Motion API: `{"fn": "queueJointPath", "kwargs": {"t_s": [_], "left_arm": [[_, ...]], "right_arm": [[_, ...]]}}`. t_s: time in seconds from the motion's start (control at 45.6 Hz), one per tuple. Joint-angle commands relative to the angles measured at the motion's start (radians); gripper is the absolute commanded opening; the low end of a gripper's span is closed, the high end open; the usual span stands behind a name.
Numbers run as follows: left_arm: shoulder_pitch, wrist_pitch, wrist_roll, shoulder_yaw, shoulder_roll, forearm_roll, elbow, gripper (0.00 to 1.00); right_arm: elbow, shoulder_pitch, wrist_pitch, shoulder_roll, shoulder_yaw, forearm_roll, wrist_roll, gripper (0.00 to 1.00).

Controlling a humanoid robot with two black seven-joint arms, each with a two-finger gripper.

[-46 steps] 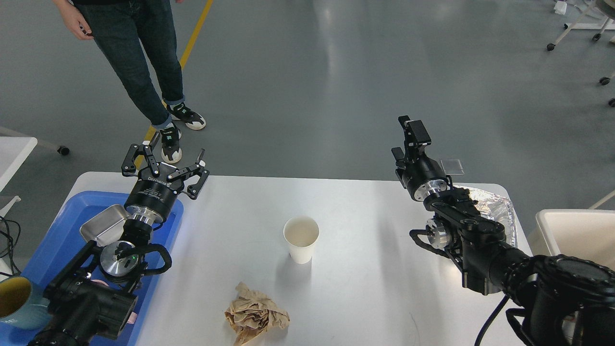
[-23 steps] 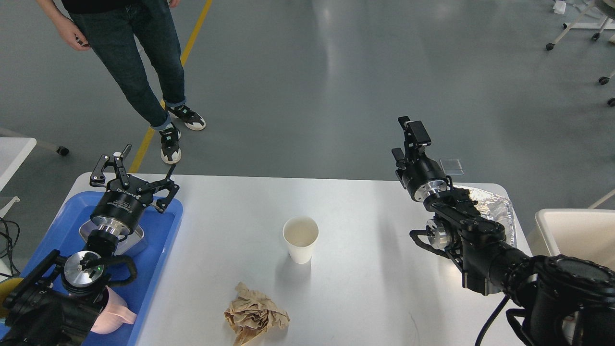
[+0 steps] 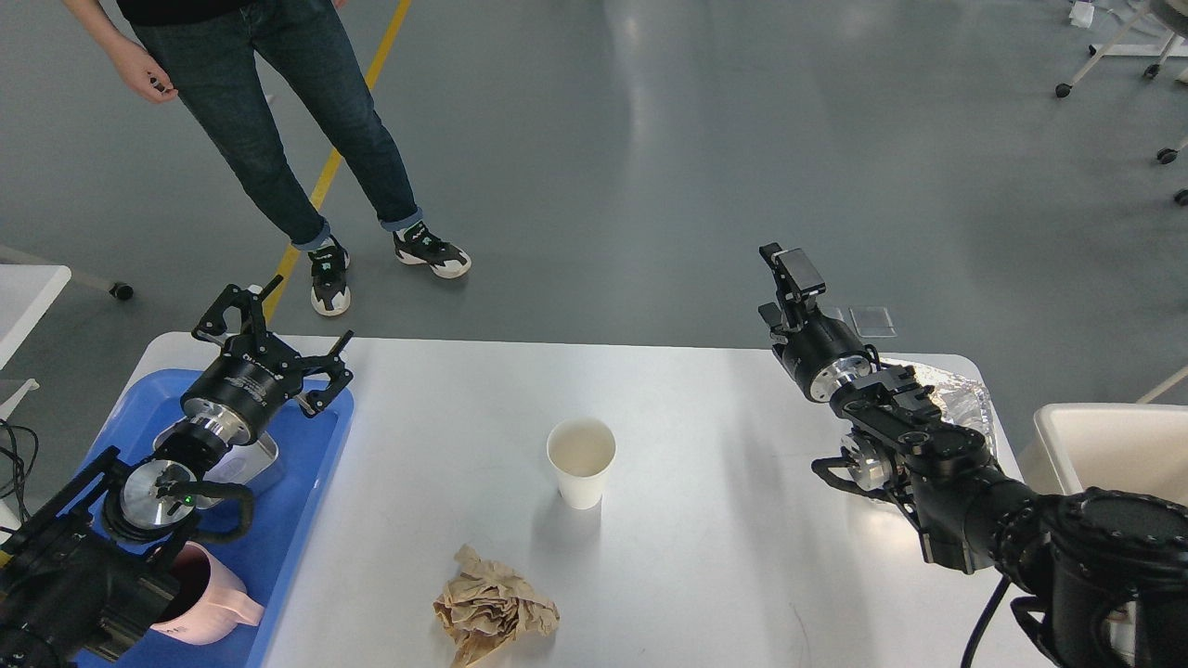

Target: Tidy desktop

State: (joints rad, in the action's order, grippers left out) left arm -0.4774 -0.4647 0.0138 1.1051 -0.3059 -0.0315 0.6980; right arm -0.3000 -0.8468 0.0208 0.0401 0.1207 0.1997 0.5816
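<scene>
**Two grippers poised over a cluttered white desktop**

Two black arms reach in over the desktop (image 3: 705,445), a large, smooth white rectangular top with rounded far corners that fills the lower middle of the head view and reflects a soft glare. Its surface looks clean apart from what sits on it.

Near the centre stands a white paper cup (image 3: 582,461), upright and open-mouthed. Closer to the near edge, well apart from the cup, lies a crumpled brown paper wad (image 3: 493,607).

On the left end rests a blue plastic tray (image 3: 306,468). Inside it are a metal container (image 3: 249,461), mostly hidden by the arm, and a pink cup (image 3: 212,597) at the near end. The left gripper (image 3: 276,327) hangs above the tray's far edge, its fingers spread wide and holding nothing.

On the right, the right gripper (image 3: 787,268) points up and away past the desktop's far edge. It is seen nearly end-on, so I cannot tell whether its fingers are apart; nothing is visible in them. Behind that arm, crinkled aluminium foil (image 3: 956,401) lies at the far right corner. A cream bin (image 3: 1114,445) stands just beside the desktop's right edge.

Beyond the desktop, a person in jeans (image 3: 278,121) stands on the grey floor.
</scene>
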Motion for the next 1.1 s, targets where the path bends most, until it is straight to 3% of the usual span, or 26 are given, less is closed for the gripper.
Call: {"fn": "queueJointPath", "kwargs": {"t_s": [0.0,0.241,0.416,0.767,1.074], "left_arm": [[-0.007,0.003,0.0,-0.013,-0.001,-0.016,0.0,0.98],[-0.007,0.003,0.0,-0.016,-0.007,-0.019,0.0,0.98],[-0.012,0.004,0.0,-0.016,-0.007,-0.056,0.0,0.98],[-0.027,0.004,0.0,-0.017,-0.006,-0.087,0.0,0.98],[-0.061,0.004,0.0,-0.08,-0.004,-0.119,0.0,0.98]], "right_arm": [[-0.123,0.002,-0.001,0.115,-0.141,0.0,0.001,1.0],[-0.51,-0.001,0.019,0.486,-0.196,0.156,0.001,1.0],[-0.668,-0.001,0.021,0.728,-0.228,0.355,-0.002,1.0],[-0.809,-0.001,-0.012,1.113,-0.236,0.619,0.004,1.0],[-0.821,-0.003,-0.013,1.276,-0.228,0.903,0.032,1.0]]}}
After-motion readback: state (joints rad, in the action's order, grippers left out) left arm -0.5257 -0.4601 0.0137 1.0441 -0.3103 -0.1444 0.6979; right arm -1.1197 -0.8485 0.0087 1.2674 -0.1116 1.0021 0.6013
